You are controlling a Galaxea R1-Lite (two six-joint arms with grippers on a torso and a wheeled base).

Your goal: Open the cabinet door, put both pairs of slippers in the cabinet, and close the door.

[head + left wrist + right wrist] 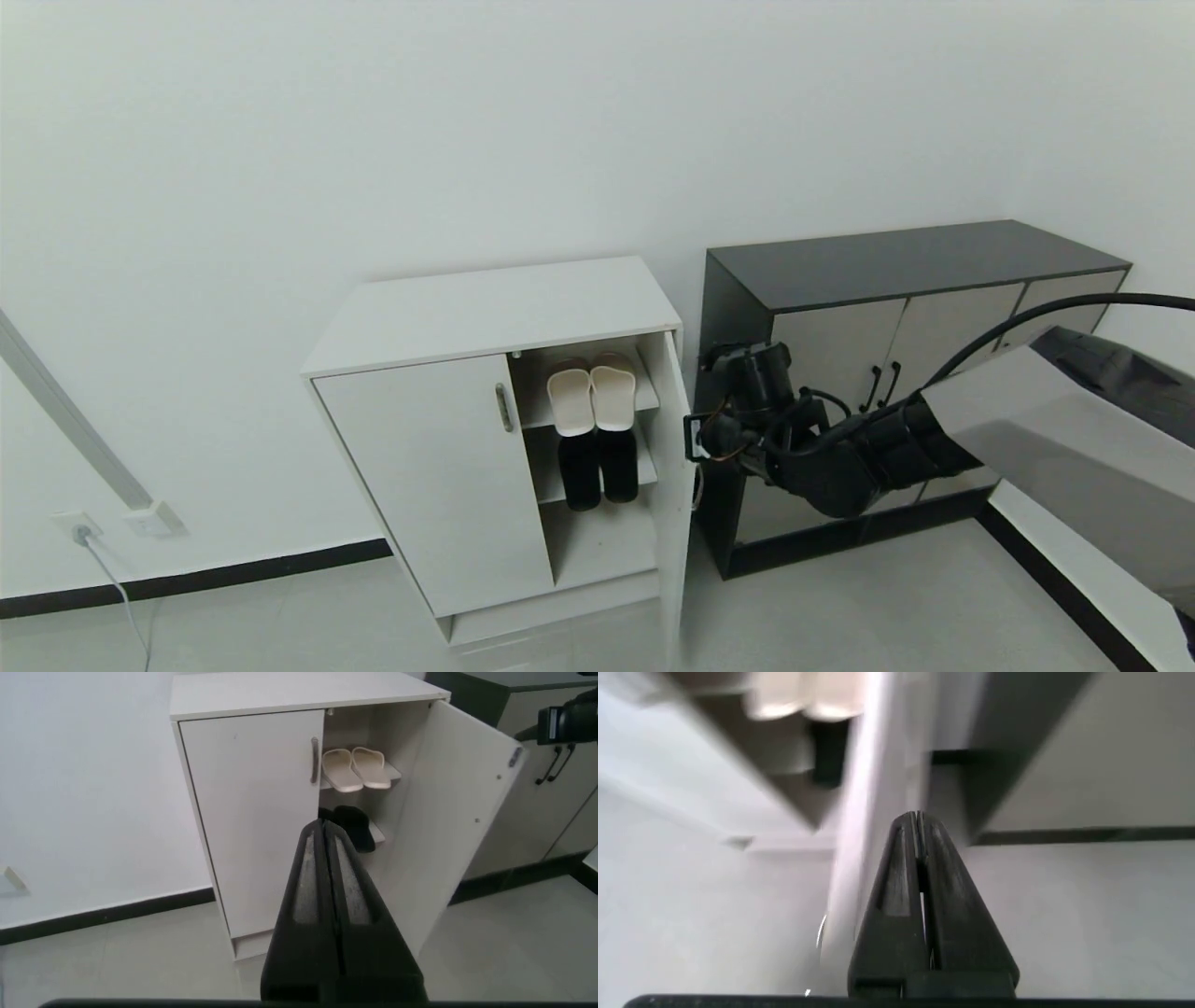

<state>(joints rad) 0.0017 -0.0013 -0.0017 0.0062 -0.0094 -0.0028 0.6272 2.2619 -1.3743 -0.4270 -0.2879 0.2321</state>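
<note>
Sitting in the cabinet (485, 308) are two white slippers (571, 399), two black slippers (581, 471).

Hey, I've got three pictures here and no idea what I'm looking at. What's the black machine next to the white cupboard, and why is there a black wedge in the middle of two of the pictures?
It is a robot with two arms. The wide picture comes from a camera on its head, looking down at a white cabinet with one door standing open. Inside, a pair of white slippers lies on the upper shelf and a pair of black slippers on the shelf below. The black arm is the robot's right arm, close to the open door's outer side. The other two pictures come from cameras on its wrists. The wedge in each is that arm's gripper, the pincer it grasps with. The left gripper faces the cabinet from farther off; the right gripper is close to the door's edge. Both are shut and hold nothing.
</note>
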